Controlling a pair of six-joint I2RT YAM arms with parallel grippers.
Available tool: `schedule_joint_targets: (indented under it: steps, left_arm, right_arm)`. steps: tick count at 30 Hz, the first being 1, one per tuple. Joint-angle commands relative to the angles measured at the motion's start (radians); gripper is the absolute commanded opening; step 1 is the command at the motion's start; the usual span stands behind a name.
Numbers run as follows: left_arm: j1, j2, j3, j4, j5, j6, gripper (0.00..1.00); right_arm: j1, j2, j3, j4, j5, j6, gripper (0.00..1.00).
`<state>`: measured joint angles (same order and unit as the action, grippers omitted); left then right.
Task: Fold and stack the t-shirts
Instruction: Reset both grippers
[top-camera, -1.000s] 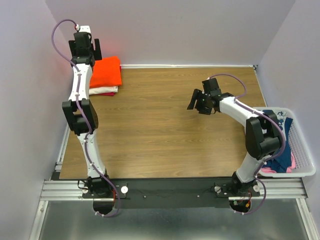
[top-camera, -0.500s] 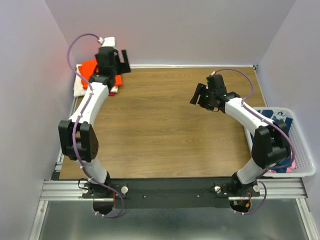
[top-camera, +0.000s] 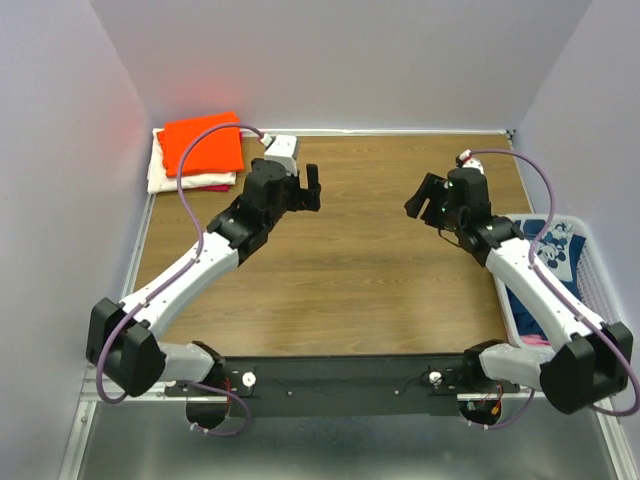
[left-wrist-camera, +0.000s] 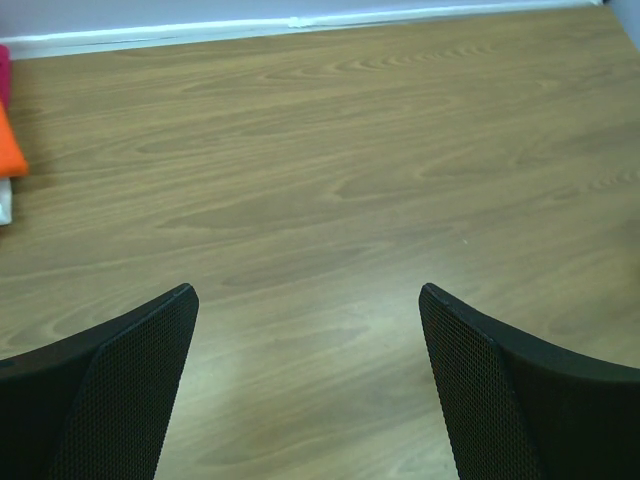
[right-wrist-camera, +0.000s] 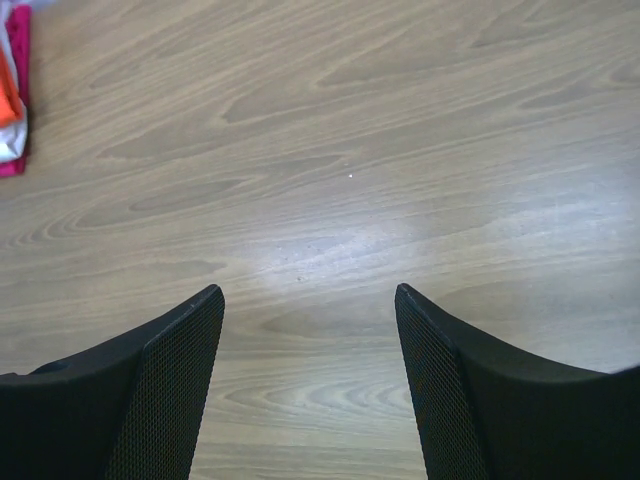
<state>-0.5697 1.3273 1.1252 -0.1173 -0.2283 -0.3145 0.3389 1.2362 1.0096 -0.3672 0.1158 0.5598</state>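
A folded bright orange t-shirt lies on top of a cream-white one and a red-pink one in a stack at the table's far left corner. A navy t-shirt with a white cartoon print lies in the white basket at the right. My left gripper is open and empty over the table right of the stack. My right gripper is open and empty over the right part of the table. The stack's edge shows in the left wrist view and the right wrist view.
The wooden table is walled at the back and both sides. The basket stands on the table at the right edge, with pink cloth at its near end. My arm bases sit on the metal rail at the near edge.
My left arm has swung from the stack at the far left corner to the right, over the table. My right gripper has moved to the right. The orange t-shirt now lies uncovered.
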Motion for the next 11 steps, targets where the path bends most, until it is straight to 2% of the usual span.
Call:
schedule_joint_targets:
  steps: [1,6,11]
  left_arm:
    - [-0.051,-0.102,-0.050,0.033,-0.060,0.020,0.98]
    - [-0.075,-0.145,-0.051,0.025,-0.019,0.051,0.98]
    - [-0.078,-0.181,-0.005,-0.039,-0.011,0.097,0.98]
  right_arm:
    - [0.005,-0.113,-0.065,-0.012,0.082,0.014,0.76]
    - [0.005,-0.193,-0.112,-0.013,0.113,0.011,0.76]
    - [0.005,-0.201,-0.109,-0.013,0.114,0.015,0.76]
